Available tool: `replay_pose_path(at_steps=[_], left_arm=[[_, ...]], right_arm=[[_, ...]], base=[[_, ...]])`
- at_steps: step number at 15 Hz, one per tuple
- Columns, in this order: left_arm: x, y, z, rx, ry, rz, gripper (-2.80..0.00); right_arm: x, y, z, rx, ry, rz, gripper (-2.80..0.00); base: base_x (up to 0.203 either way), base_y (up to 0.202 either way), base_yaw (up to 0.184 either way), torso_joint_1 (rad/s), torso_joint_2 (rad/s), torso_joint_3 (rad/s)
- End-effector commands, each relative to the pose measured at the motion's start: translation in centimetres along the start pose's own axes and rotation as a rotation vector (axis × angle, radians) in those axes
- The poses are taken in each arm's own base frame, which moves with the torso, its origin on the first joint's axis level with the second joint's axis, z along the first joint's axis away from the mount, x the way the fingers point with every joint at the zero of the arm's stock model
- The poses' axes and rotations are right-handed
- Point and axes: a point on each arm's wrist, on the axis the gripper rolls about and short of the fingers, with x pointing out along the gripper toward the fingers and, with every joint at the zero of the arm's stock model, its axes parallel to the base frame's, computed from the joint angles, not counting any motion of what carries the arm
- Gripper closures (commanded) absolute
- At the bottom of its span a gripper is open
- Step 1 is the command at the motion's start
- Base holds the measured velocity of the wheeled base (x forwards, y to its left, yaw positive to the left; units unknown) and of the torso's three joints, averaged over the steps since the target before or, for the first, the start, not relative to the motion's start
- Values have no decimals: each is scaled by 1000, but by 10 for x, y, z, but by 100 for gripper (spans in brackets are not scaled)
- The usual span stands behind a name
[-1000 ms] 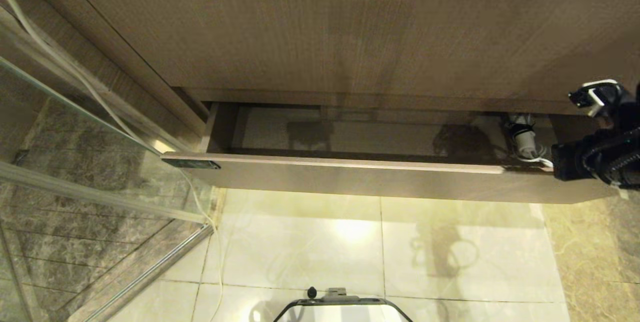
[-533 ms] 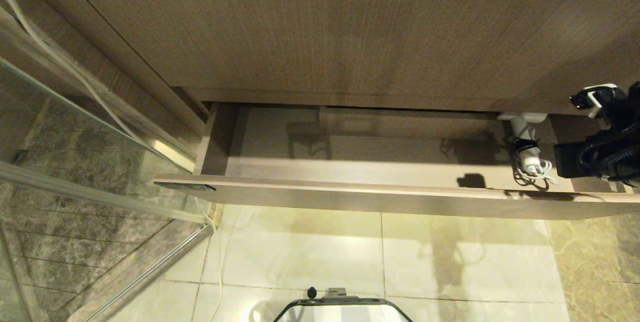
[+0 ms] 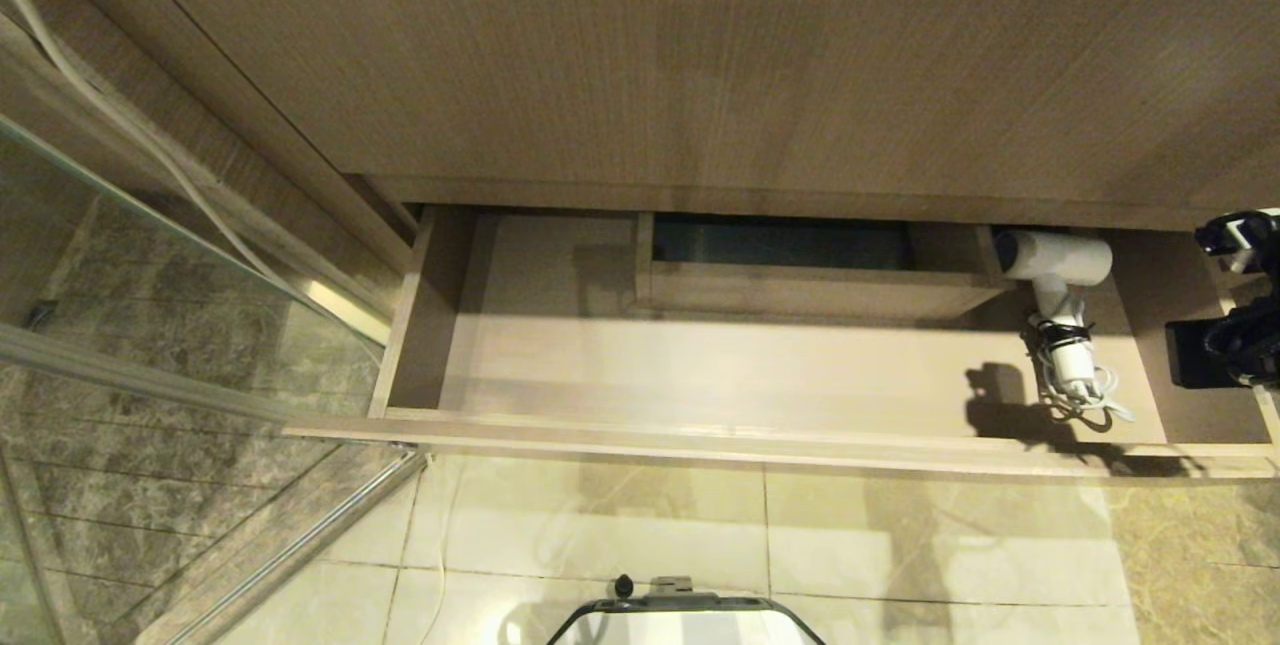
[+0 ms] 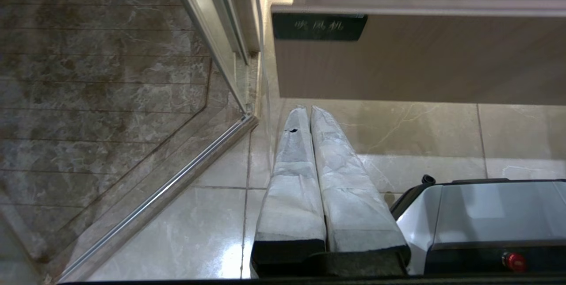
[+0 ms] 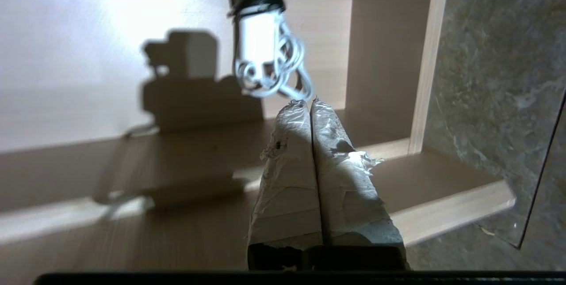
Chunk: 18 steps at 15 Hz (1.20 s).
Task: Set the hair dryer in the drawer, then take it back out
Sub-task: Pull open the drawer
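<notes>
The drawer [image 3: 700, 445] stands pulled far out, its black label [image 4: 318, 26] at the left front corner. Inside, at the right end, lies the white hair dryer [image 3: 1060, 257], barrel by the boxed cut-out [image 3: 800, 275], handle and tied cord [image 5: 261, 42] pointing to the front. My right arm [image 3: 1225, 345] reaches into the drawer's right end. The right gripper [image 5: 309, 101] is shut and empty, its tips just short of the cord loops, not touching them. The left gripper [image 4: 308, 108] hangs shut over the floor, below the drawer's front [image 4: 420, 59].
A glass shower door [image 3: 150, 325] with a metal rail stands at the left, close to the drawer's left corner. A tall wood-grain panel [image 3: 700, 55] rises above the drawer. My base [image 3: 680, 620] sits on the pale floor tiles in front.
The drawer has slid out toward me, uncovering its floor, the cut-out and the whole hair dryer. My right arm came forward and to the right with it.
</notes>
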Motion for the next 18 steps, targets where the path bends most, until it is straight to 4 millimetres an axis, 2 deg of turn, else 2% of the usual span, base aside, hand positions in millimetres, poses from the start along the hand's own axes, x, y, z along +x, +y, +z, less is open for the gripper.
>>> replay_pose_path(at_steps=[1, 7, 11, 14, 16, 18], left_arm=[[0, 0, 0, 0, 0, 1, 0], [0, 0, 0, 0, 1, 1, 0], [0, 0, 0, 0, 0, -1, 0], [0, 0, 0, 0, 0, 0, 0], [0, 0, 0, 0, 0, 0, 0], [0, 0, 0, 0, 0, 1, 0]], right_arm=[[12, 0, -2, -1, 21, -5, 0], [26, 1, 1, 3, 32, 105, 0], [36, -4, 2, 14, 42, 94, 0], [55, -14, -3, 35, 80, 67, 0], [68, -16, -12, 41, 128, 70, 0], [81, -18, -12, 54, 139, 85, 0]], base=[[0, 0, 0, 0, 0, 0], [0, 0, 0, 0, 0, 0], [0, 0, 0, 0, 0, 0], [0, 0, 0, 0, 0, 0], [0, 0, 0, 0, 0, 0], [0, 0, 0, 0, 0, 0]])
